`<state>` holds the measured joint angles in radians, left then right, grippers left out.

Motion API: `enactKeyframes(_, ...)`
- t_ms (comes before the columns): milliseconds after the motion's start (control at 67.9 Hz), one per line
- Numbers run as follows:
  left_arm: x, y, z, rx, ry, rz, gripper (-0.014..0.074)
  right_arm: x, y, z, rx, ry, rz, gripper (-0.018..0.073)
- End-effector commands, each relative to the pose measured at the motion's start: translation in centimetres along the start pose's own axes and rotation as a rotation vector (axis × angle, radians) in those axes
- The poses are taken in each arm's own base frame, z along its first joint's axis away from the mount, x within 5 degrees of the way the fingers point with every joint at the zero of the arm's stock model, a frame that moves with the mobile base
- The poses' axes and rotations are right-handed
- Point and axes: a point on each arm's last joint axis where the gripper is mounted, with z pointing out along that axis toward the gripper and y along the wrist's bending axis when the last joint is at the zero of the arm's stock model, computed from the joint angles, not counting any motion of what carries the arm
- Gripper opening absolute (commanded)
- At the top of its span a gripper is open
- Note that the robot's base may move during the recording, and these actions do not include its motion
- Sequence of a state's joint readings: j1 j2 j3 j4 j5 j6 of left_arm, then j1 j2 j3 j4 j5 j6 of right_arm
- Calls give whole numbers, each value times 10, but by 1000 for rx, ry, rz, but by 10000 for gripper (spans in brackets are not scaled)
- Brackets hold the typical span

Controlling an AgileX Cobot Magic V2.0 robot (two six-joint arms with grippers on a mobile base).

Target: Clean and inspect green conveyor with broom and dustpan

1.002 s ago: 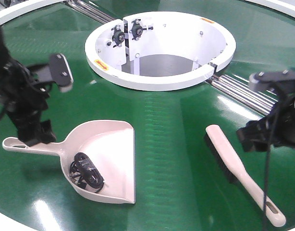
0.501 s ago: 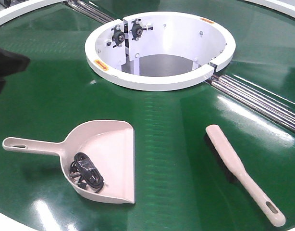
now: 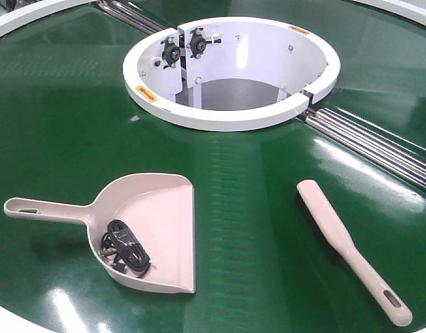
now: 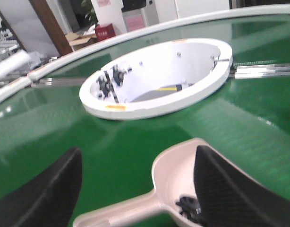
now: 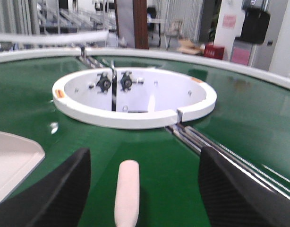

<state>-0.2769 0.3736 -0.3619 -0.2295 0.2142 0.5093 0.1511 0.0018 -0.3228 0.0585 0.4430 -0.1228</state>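
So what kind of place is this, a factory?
Probably a factory or warehouse hall. A big green conveyor with metal rollers fills the view, and behind it the right wrist view shows shelving racks and cardboard boxes. A dustpan and broom lie on the belt.

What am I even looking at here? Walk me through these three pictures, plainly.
This is a two-armed robot working at a green conveyor, a glossy belt with a large white ring opening and metal rollers.

The front view looks down from outside; neither arm appears in it. A dustpan lies on the left with a small black tangled object inside it, and a broom lies on the right.

The other two views come from cameras on the wrists. The left claw is raised open and nearly level, with the dustpan ahead of it. The right claw is raised open and nearly level, with the broom ahead of it. Nothing is held.
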Motion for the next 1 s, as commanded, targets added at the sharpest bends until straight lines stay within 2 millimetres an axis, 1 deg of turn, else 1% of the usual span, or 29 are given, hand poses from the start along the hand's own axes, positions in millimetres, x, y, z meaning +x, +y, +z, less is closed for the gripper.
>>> enactKeyframes(0, 12, 2, -1, -110, -186, -88, 465, 1, -1, 3, 35, -195, -9, 477)
enactKeyframes(15, 19, 1, -1, -119, -188, -99, 465, 4, -1, 5, 35, -198, -3, 477)
enactKeyframes(44, 27, 1, -1, -146, -212, -128, 464, 7, -1, 8, 34, -189, 0, 477)
enactKeyframes(88, 33, 2, -1, -173, -235, -164, 463, 11, -1, 10, 32, -170, 3, 475)
enactKeyframes(162, 32, 3, -2, -173, -232, -212, 440, 12, -1, 12, 29, -145, 3, 460)
enactKeyframes(206, 31, 2, -1, -159, -218, -220, 405, 13, -1, 12, 28, -130, 3, 435)
enactKeyframes(250, 31, 1, -1, -139, -193, -210, 347, 15, -1, 13, 26, -117, 2, 390)
enactKeyframes(265, 30, 0, -1, -132, -186, -208, 325, 15, -1, 13, 26, -113, 0, 362)
enactKeyframes(295, 30, -1, -1, -118, -168, -194, 256, 16, -1, 13, 25, -106, 0, 316)
enactKeyframes(309, 30, -1, -1, -113, -163, -189, 223, 16, -1, 13, 25, -105, 0, 277)
enactKeyframes(339, 29, -2, -1, -105, -154, -165, 135, 16, -1, 13, 25, -104, 0, 216)
enactKeyframes(354, 29, -2, -1, -102, -151, -155, 80, 16, -1, 13, 25, -104, -1, 168)
enactKeyframes(383, 28, -2, -1, -100, -149, -140, -11, 16, -1, 13, 26, -104, -6, 102)
enactKeyframes(427, 27, -2, -1, -102, -151, -129, -9, 16, -1, 13, 28, -104, -10, -13)
enactKeyframes(442, 27, -2, -1, -103, -153, -127, -9, 16, -1, 13, 27, -104, -8, -17)
enactKeyframes(604, 23, 2, -2, -138, -205, -128, -8, 15, 0, 13, 12, -115, 55, -9)
enactKeyframes(987, 24, 1, -2, -130, -193, -132, -8, 15, 0, 13, 12, -115, 55, -9)
